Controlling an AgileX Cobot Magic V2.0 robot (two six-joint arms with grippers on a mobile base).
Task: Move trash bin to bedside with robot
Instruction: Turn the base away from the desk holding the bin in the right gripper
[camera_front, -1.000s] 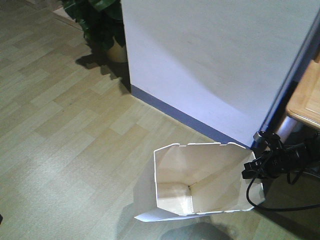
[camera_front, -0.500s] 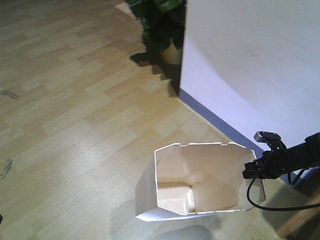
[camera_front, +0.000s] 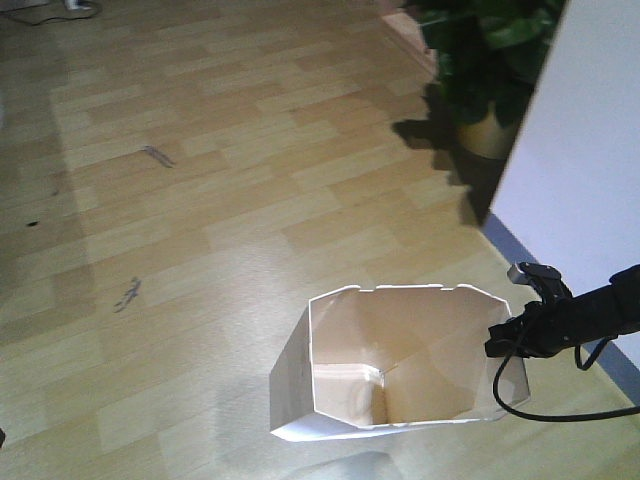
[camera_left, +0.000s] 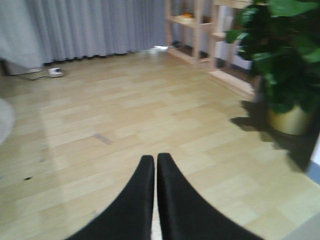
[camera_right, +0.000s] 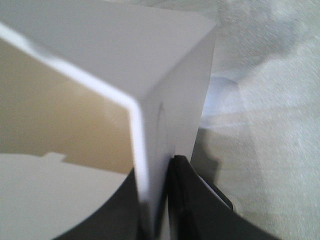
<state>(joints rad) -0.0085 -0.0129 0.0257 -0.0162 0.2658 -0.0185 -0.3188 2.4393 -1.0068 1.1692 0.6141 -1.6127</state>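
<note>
The white trash bin hangs open-topped above the wood floor at the bottom middle of the front view. My right gripper, on a slim black arm with a grey-topped block and cables, is shut on the bin's right rim. In the right wrist view the thin white bin wall sits pinched in the right gripper, one finger inside and one outside. My left gripper is shut with nothing in it, pointing over bare floor. The bedside is out of view.
A potted plant stands at the upper right, beside a white wall with a dark skirting. Small dark marks lie on the floor. The left wrist view shows the plant, wooden shelves and grey curtains.
The whole view has swung left: the wall and plant slid to the right and the wooden desk left the frame. The bin and my right gripper keep their place in the view.
</note>
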